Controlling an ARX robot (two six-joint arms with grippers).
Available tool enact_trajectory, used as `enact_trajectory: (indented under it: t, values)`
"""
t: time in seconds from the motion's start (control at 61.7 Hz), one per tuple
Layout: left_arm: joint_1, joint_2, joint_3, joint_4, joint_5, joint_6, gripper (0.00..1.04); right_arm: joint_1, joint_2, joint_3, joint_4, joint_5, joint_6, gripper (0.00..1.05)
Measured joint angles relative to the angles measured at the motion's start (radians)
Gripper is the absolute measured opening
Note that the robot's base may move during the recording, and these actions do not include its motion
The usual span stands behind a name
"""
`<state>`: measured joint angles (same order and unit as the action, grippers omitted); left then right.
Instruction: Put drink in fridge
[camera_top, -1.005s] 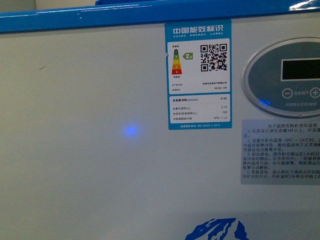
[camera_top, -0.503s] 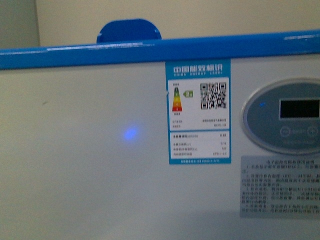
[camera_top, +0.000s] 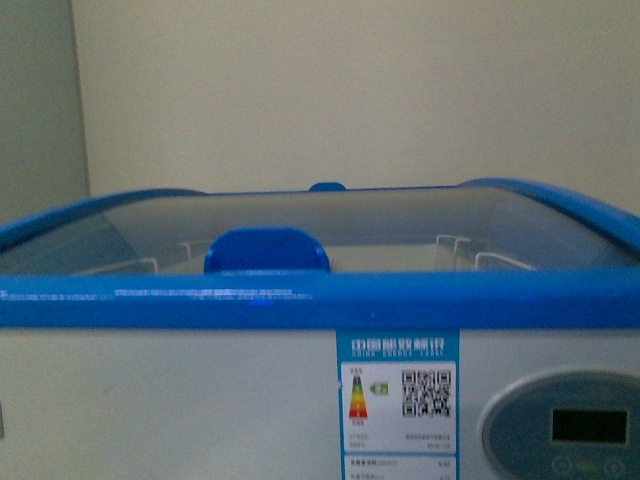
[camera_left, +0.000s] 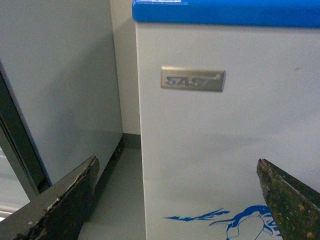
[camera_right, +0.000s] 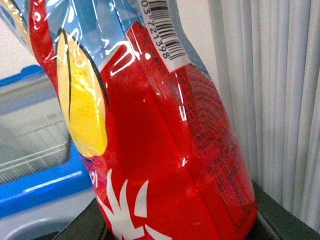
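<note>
Beige wall (camera_top: 350, 90) backs the fridge (camera_top: 150, 400), its glass lid (camera_top: 400, 215) apparently closed. Left gripper (camera_left: 176, 170) gapes wide, free to slide the blue handle (camera_top: 266, 250); right gripper (camera_right: 175, 227) clamps the drink (camera_right: 160, 140) for loading.

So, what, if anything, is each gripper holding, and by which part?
The right gripper clamps the red drink bottle around its wide red-labelled body; the left gripper is open and empty.

Beige wall (camera_top: 350, 90) plain, fills upper front view. Greyer wall section (camera_top: 35, 100) at far left, vertical corner line between.

Left wrist view: tall grey cabinet side (camera_left: 60, 75), dark frame edge (camera_left: 20, 145) along it, standing on grey floor (camera_left: 120, 200).

Right wrist view: white pleated curtain (camera_right: 270, 90) in vertical folds, pale wall strip (camera_right: 195, 20) just beside.
</note>
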<state>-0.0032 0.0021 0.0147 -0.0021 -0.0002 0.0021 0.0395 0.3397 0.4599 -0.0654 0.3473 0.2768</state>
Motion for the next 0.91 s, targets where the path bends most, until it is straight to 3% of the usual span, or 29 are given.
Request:
enact_trajectory:
  t: [0.632, 0.697, 0.762, 0.908]
  values:
    - [0.000, 0.000, 0.000, 0.000, 0.000, 0.000, 0.97, 0.000, 0.000, 0.000, 0.002, 0.000, 0.000, 0.46]
    - [0.034, 0.051, 0.024, -0.070, 0.110, -0.081, 0.97, 0.000, 0.000, 0.000, 0.002, 0.000, 0.000, 0.46]
    - [0.072, 0.161, 0.026, -0.027, 0.189, -0.139, 0.97, 0.000, 0.000, 0.000, 0.002, -0.002, 0.000, 0.46]
    - [0.151, 0.504, 0.049, 0.311, 0.394, -0.129, 0.97, 0.000, 0.000, 0.000, 0.002, 0.000, 0.000, 0.46]
